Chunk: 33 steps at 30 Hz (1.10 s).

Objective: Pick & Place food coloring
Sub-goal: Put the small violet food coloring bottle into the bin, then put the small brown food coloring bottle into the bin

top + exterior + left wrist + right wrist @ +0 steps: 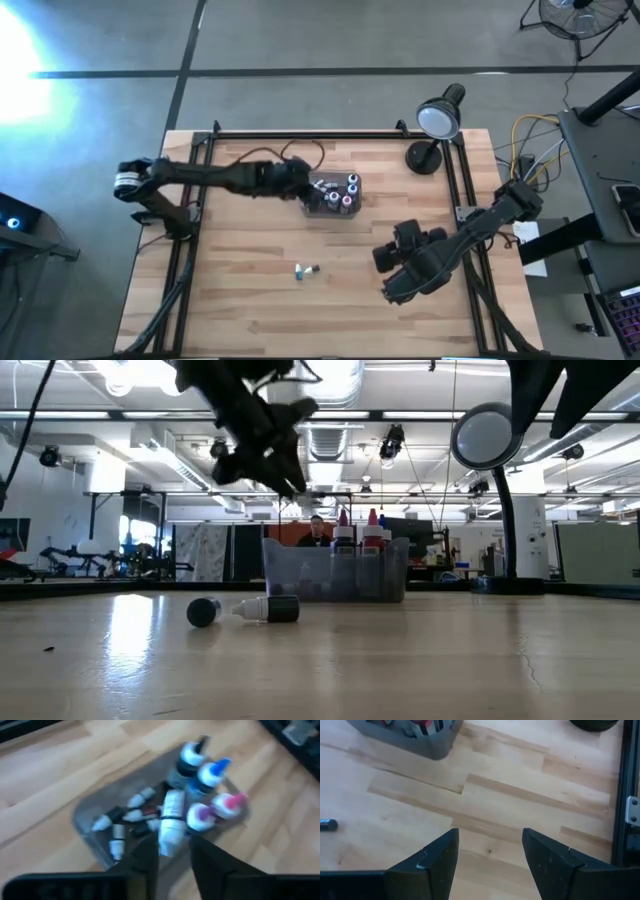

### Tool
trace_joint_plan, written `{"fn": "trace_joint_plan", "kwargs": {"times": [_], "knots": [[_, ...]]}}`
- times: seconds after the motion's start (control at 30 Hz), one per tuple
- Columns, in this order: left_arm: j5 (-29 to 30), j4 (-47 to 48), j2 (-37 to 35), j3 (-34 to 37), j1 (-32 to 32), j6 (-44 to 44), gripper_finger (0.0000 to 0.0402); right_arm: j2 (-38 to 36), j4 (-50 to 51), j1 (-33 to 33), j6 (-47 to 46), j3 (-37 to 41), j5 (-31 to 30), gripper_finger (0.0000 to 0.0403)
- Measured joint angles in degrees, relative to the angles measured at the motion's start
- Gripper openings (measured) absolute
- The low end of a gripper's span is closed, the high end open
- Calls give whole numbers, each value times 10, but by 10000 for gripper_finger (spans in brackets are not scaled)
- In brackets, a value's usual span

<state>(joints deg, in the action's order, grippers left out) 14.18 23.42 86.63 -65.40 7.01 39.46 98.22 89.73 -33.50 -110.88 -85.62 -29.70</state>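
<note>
A: Two bottles of food coloring lie on their sides out on the bare surface, nearest the front edge: a dark-capped one (pixel 204 612) and a white-nozzled one (pixel 268 608), just beside each other, nothing holding them.

B: Noted. Right arm?

A: Right gripper (pixel 490 857) hangs over bare wood toward the right edge, fingers spread, nothing between them. It looks to be waiting.

B: Next back?

A: Clear grey tray (pixel 312 207), mid-surface toward the far edge. At one end four bottles stand upright, with black (pixel 192 754), blue (pixel 214 770), pink (pixel 229 803) and purple (pixel 199 814) tops. At the other end several small ones lie loose on the tray floor (pixel 122 822).

B: And the left arm?

A: Left gripper (pixel 172 851) hovers right over the tray. A white-bodied bottle (pixel 171 821) shows just at the fingertips, above the tray. Fingers are part-way apart; I cannot tell whether they grip it or have let it go.

B: Progress?

A: My read: mostly done. Most bottles are in the tray, one is being delivered, and the two on the open surface are left to fetch. Behind the tray, a desk lamp (pixel 438 120) at the far right corner.
</note>
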Motion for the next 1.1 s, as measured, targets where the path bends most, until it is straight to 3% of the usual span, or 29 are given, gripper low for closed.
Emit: {"fn": "trace_joint_plan", "kwargs": {"times": [0.17, 0.3, 0.4, 0.5, 0.6, 0.8, 0.97, 1.1], "knots": [[-27, 70, -2, -10, 28, -11, 145, 1, -3, -3, 0, 1, 14, 214], [-56, 89, -31, -10, -7, -49, 173, 0, -60, -3, 55, 7, 11, 214], [-77, 99, -56, -10, -73, -68, 177, 1, -194, 9, 196, 20, 23, 214], [-70, 127, -62, -10, -155, -86, 177, 9, -352, 24, 401, 41, 53, 214], [-51, 154, -54, -7, -234, -85, 178, 28, -439, 34, 584, 54, 57, 214], [-2, 171, -46, 42, -345, 109, 178, 65, -537, 60, 768, 51, 89, 214], [92, 167, -46, 91, -430, 323, 178, 107, -611, 79, 976, 35, 137, 214], [133, 156, -46, 115, -472, 438, 178, 144, -617, 102, 1047, 6, 158, 214]]}}
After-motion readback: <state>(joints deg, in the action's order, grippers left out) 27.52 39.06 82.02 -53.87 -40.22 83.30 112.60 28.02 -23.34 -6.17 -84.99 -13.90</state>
